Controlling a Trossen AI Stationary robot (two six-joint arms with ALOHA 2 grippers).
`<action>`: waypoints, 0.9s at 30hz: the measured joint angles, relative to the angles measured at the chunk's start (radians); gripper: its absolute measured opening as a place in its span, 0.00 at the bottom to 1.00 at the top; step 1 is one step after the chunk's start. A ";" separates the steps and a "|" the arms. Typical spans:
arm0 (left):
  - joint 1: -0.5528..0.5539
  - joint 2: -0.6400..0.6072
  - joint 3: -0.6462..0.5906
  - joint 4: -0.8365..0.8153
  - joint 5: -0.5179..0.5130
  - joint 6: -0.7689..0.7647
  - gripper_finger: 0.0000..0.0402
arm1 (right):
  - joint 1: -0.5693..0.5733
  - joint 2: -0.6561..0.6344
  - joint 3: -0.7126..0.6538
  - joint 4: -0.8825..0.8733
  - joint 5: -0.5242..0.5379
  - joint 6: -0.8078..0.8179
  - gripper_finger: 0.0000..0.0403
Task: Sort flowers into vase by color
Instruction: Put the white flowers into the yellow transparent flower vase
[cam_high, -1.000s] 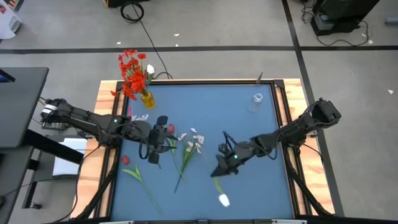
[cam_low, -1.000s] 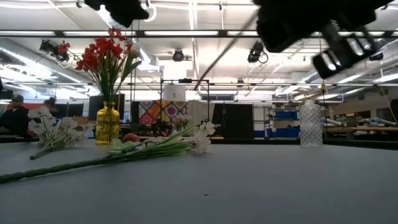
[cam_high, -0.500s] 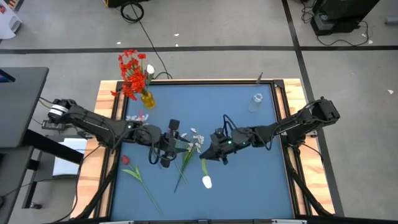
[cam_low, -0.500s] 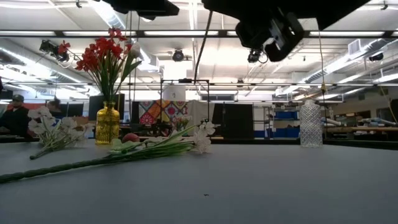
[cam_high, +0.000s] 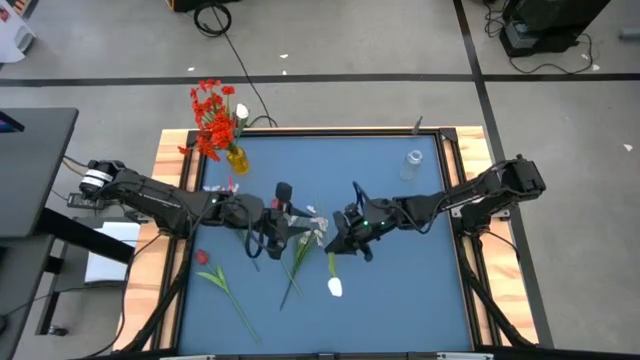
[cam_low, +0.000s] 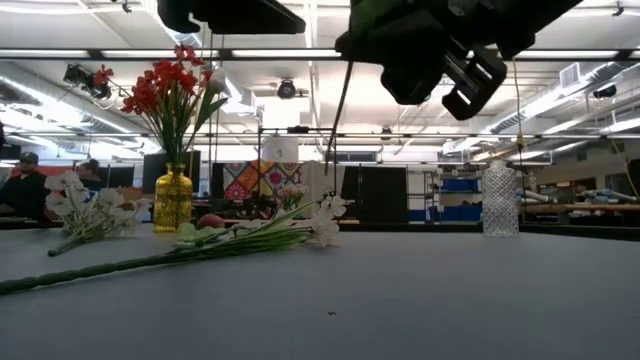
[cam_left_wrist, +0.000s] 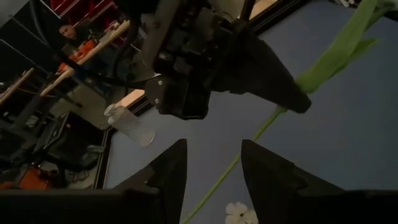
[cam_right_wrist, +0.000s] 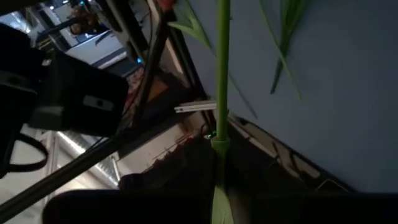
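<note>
High view, bench (cam_high: 400, 290): blue surface bare from the clear vase (cam_high: 413, 162) toward the near edge.
High view, right pincer (cam_high: 338, 243): mid-bench, closed on the white flower (cam_high: 334, 287); stem runs from pincer toward near edge, bloom at that end.
High view, left pincer (cam_high: 290, 215): just beside it, half open, holding nothing.
High view, obstacles: loose white sprays (cam_high: 310, 232) between both pincers; red flower (cam_high: 203, 258) lying well away from the clear vase.
Low view: yellow vase (cam_low: 172, 200) with red blooms, far from the clear vase (cam_low: 500, 200).
Right wrist view: green stem (cam_right_wrist: 221, 81) straight between fingers.
</note>
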 joint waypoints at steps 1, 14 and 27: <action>0.003 0.000 0.000 -0.001 0.000 0.000 0.39 | -0.006 0.000 0.000 0.007 -0.009 0.000 0.09; 0.017 0.041 0.000 -0.010 0.004 0.014 0.39 | -0.049 0.000 0.000 0.089 -0.097 0.156 0.09; -0.002 0.080 0.000 0.013 0.001 -0.121 0.39 | -0.092 0.000 0.000 0.157 -0.083 0.093 0.09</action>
